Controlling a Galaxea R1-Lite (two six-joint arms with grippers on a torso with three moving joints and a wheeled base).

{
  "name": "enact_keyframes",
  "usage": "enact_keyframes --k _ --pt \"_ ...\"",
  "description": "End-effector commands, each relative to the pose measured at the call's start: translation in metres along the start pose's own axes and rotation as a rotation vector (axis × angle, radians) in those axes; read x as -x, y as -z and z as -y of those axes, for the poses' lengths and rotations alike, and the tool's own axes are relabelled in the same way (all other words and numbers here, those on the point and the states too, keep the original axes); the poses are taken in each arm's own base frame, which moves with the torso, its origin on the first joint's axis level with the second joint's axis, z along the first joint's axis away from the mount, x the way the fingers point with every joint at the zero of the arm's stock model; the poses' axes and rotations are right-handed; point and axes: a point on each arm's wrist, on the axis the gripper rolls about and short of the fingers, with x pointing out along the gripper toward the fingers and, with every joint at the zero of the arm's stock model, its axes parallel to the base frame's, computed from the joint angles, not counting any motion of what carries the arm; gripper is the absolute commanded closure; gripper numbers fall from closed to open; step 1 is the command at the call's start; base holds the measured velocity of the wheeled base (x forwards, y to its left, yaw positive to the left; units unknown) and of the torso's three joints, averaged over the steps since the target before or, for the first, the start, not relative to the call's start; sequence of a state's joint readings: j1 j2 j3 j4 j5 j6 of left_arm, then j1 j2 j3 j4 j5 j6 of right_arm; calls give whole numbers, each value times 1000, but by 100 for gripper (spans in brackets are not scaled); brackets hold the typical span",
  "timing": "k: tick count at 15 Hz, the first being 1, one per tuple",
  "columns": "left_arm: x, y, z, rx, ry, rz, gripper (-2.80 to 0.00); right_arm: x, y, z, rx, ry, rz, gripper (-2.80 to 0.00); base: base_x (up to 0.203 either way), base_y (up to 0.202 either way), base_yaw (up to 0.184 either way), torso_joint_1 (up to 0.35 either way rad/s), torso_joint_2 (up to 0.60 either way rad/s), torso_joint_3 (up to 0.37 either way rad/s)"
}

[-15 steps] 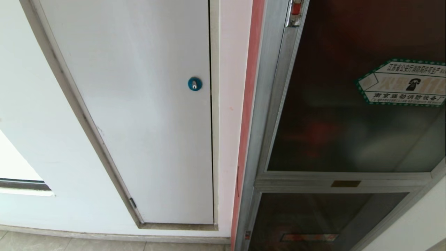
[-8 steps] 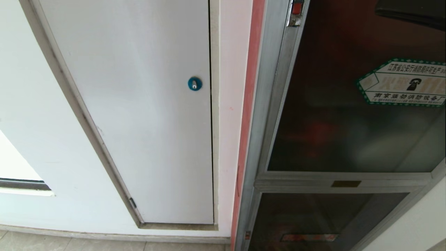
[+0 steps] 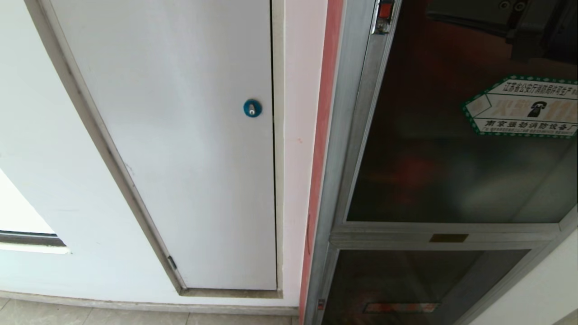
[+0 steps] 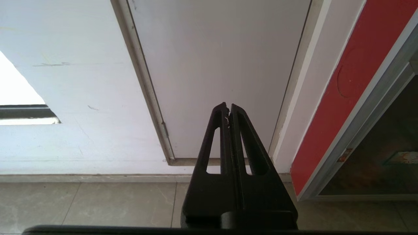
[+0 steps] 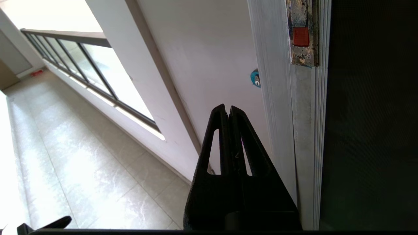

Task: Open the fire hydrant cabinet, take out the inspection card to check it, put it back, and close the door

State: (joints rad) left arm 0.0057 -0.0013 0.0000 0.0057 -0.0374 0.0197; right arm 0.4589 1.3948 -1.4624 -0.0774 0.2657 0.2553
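The fire hydrant cabinet (image 3: 347, 135) stands at the right with its silver frame. Its door (image 3: 429, 135) of dark glass is closed and bears a green-bordered white sticker (image 3: 524, 108). The red latch (image 3: 384, 10) sits at the door's top left edge. In the right wrist view my right gripper (image 5: 228, 109) is shut and empty, close beside the silver frame (image 5: 281, 114), with the red latch (image 5: 300, 36) ahead of the tips. My left gripper (image 4: 228, 107) is shut and parked low, pointing at the white wall panel. The inspection card is hidden.
A plain white panel door (image 3: 180, 135) with a blue round lock (image 3: 252, 108) fills the wall left of the cabinet. A smaller dark glass panel (image 3: 406, 280) lies under the door. Tiled floor (image 5: 81, 179) and a window with a railing (image 5: 98, 65) run off to the left.
A dark arm-like shape has come into the top right of the head view over the door's glass and spread leftward. Door, latch and wall look unchanged.
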Motion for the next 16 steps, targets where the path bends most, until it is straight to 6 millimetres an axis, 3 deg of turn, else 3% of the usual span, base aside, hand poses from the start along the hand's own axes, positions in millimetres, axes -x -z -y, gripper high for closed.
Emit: enact_keyframes --k 1,11,16 --pt "0 0 0 0 -1 -2 0 -13 2 4 -3 -2 -9 0 0 0 0 0 0 0" --pt "0 0 0 0 -1 0 0 -51 -9 15 14 16 34 0 0 0 0 0 0 0" --pt "0 0 0 0 0 0 0 -67 -6 31 25 86 39 0 0 0 0 0 0 0"
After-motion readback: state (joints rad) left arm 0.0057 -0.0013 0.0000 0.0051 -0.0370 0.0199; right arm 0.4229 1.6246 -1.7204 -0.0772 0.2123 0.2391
